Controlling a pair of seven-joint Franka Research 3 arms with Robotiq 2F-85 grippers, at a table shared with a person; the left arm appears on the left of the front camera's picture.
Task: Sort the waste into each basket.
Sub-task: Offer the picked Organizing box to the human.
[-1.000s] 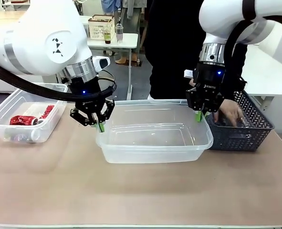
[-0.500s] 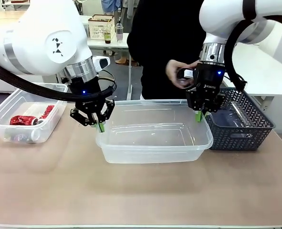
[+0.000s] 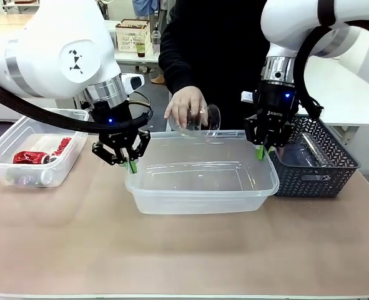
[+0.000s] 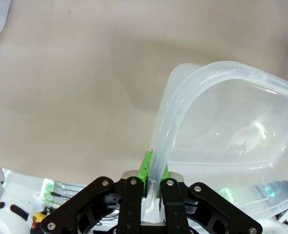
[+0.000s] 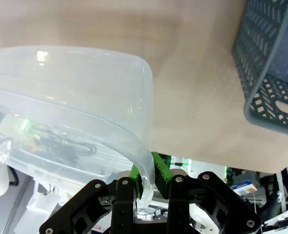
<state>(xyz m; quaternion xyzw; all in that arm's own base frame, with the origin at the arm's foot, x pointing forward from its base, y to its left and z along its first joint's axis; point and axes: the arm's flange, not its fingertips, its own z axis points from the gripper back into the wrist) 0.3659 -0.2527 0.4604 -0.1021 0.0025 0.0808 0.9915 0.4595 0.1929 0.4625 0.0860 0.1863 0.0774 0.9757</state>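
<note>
A clear tub [image 3: 203, 187] is held up above mid-table with nothing inside it. My left gripper [image 3: 130, 164] is shut on its left rim [image 4: 169, 127], green pads [image 4: 145, 167] pinching the plastic. At the opposite end, the right rim [image 5: 115, 130] is clamped in my right gripper [image 3: 261, 150]. A person's hand [image 3: 184, 105] holds a clear plastic cup [image 3: 203, 120] just above the tub's far rim. A second clear tub [image 3: 9, 145] at the left holds crushed red cans [image 3: 29, 157] and a clear bottle [image 3: 34, 179].
A dark lattice basket [image 3: 315, 178] stands right of the middle tub, beside my right gripper, with clear bottles [image 3: 309, 150] in it; its corner [image 5: 270, 63] shows in the right wrist view. The person stands at the far edge.
The person's hand left the dark basket with a clear cup and carried it leftward to above the middle tub. Both grippers stayed still on the rim.
</note>
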